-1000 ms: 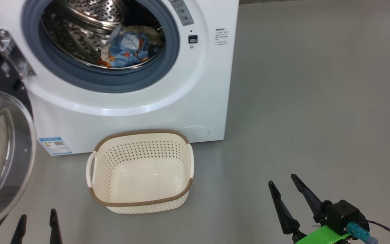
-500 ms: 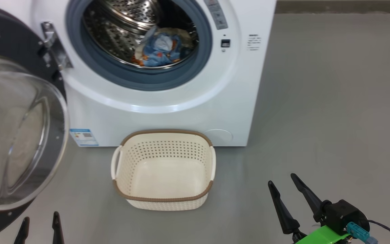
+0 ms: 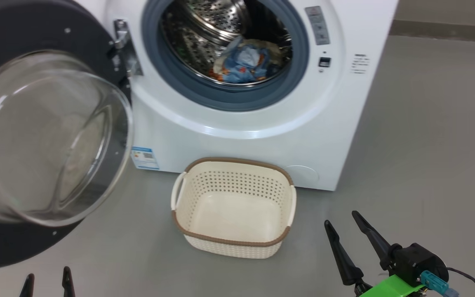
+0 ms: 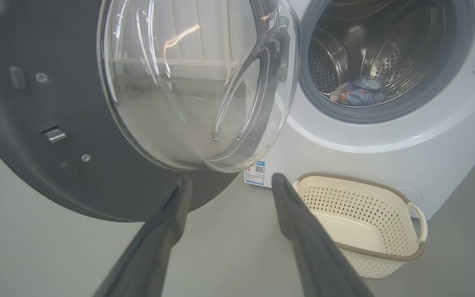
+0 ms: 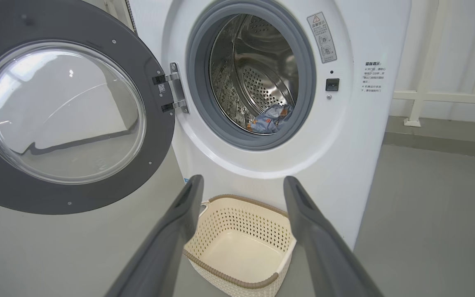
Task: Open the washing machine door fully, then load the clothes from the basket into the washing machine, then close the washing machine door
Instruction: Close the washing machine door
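Left gripper (image 3: 47, 284) is hanging with its two long dark fingers spread wide and nothing between them, out in front of the washing machine (image 3: 262, 140), below the lower edge of its open door. Right gripper (image 3: 341, 220) is likewise standing wide and holding nothing, out in front of the machine's right front corner, its fingers pointing toward the machine.

The machine, a big white box, is facing the robot with its round mouth showing a blue-grey rubber ring (image 3: 229, 97) and a perforated steel drum (image 3: 204, 37). The washing machine door (image 3: 35, 24) is standing swung wide out on the hinge (image 3: 124, 49) at the left side of that mouth. Its dark inner face is turning toward the robot, and its clear glass bowl (image 3: 43, 136) is bulging out from the middle.

The basket (image 3: 237, 161) is sitting on the grey floor just in front of the machine's base, below the mouth. It is cream-white with perforated walls and a brown rim, mouth up, its bare bottom showing. Its long axis is running roughly along the machine's front, with a white handle at each short end.

The clothes (image 3: 245, 66) are lying in a small heap at the bottom of the drum: light blue with orange prints, a pale grey-white patch on top, a cream-yellow bit behind.

A small blue label sticker (image 3: 144, 158) is showing at the machine's lower left corner.
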Controlling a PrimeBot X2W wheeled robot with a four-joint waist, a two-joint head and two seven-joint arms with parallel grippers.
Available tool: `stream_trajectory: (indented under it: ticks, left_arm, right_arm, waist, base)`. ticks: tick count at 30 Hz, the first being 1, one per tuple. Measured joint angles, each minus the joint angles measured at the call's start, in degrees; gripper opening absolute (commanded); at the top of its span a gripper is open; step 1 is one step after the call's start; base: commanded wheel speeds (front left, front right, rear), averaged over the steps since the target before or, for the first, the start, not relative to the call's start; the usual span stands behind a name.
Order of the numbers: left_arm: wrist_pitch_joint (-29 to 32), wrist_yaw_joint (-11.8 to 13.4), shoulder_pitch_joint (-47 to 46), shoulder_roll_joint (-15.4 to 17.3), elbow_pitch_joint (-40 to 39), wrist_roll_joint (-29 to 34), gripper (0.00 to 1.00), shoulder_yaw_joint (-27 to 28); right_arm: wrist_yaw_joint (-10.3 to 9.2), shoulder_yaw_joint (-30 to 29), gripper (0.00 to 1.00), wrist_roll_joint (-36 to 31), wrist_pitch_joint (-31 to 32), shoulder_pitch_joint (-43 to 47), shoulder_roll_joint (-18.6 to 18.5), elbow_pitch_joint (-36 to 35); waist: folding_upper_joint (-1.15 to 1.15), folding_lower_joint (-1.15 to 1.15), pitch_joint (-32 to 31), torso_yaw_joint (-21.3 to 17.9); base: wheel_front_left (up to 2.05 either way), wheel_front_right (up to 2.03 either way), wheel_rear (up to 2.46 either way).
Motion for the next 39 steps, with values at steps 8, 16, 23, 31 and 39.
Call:
stream_trajectory:
  ticks: [8,16,23,31,39]
  left_arm:
    - [0.0,0.4,0.1,0.0,0.0,0.0,1.0,0.0]
    - [0.0,0.8,0.1,0.0,0.1,-0.2,1.0,0.0]
    - [0.0,0.8,0.1,-0.4,0.4,-0.6,1.0,0.0]
    - [0.0,0.8,0.1,-0.9,0.5,-0.6,1.0,0.1]
    - [0.0,0.8,-0.1,-1.8,0.6,-0.6,1.0,0.4]
  right_arm:
    - [0.0,0.2,1.0,0.0,0.0,0.0,-0.1,0.0]
    - [0.0,0.3,1.0,0.0,0.0,-0.1,-0.1,0.1]
    - [0.0,0.7,1.0,0.0,0.0,-0.8,-0.1,0.5]
    - [0.0,1.4,1.0,0.0,0.0,-1.5,-0.2,1.0]
    - [0.0,2.0,1.0,0.0,0.0,-2.7,-0.4,1.3]
  waist:
    - [0.0,0.0,-0.2,4.5]
    - [0.0,0.0,0.5,8.6]
    - [0.0,0.0,1.3,11.5]
    - [0.0,0.0,2.1,14.9]
    - [0.0,0.0,3.5,16.6]
  base:
    - [0.0,0.0,0.0]
    - [0.0,0.0,0.0]
    - [0.0,0.0,0.0]
    - [0.0,0.0,0.0]
    - [0.0,0.0,0.0]
